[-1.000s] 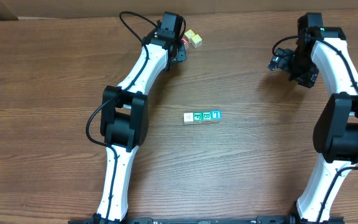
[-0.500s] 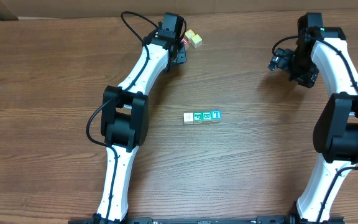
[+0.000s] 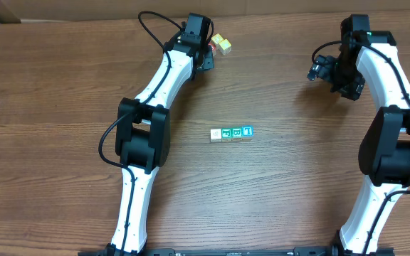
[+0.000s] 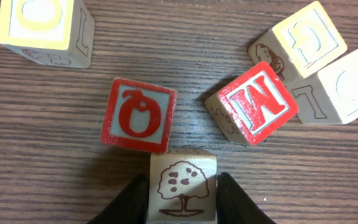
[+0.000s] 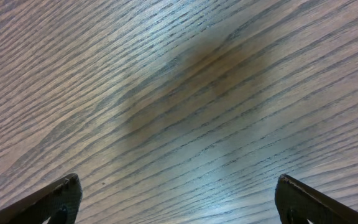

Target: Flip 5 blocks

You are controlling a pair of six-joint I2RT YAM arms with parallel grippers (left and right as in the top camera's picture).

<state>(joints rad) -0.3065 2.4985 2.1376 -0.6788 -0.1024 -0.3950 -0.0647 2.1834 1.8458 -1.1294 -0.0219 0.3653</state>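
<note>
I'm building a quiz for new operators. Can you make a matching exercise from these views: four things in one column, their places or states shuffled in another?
Things:
1. tree block
2. red Q block
3. right gripper
4. blue-printed block

Places or states:
A. right end of the row of blocks
B. open above the bare table
C. between the fingers of the left gripper
D. left of the red M block

Pairs: 1-C, 2-D, 3-B, 4-A
</note>
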